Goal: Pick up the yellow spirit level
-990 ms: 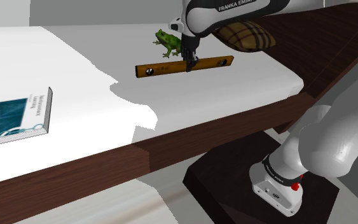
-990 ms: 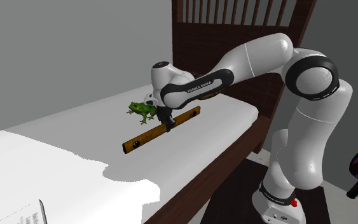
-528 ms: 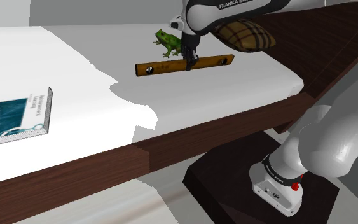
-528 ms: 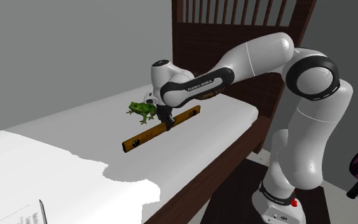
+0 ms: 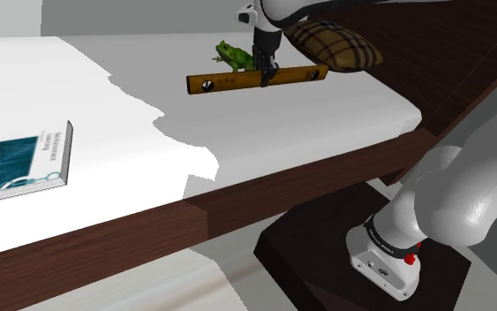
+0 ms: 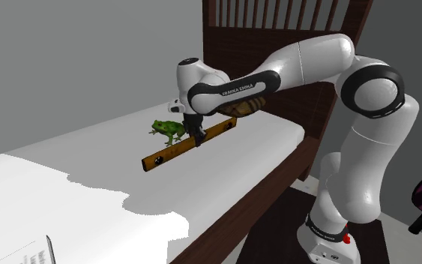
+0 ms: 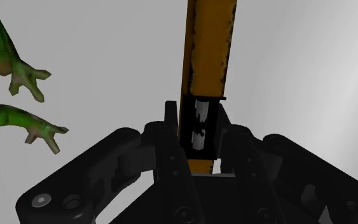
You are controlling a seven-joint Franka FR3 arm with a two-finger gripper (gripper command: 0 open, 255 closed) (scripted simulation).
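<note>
"FRANKA EMIKA" runs in white capitals along the dark band on the forearm of the white robot arm (image 6: 291, 71) in the second exterior view. The band sits just above the pincer (image 6: 199, 141), which is clasped on the orange-yellow level (image 6: 168, 155). In the shoulder view, pale lettering crosses the white edge of the blue-green book (image 5: 12, 163) lying on the bed, too small to make out. A small dark mark on the arm's white foot (image 5: 386, 256), near a red button, is also illegible.
</note>
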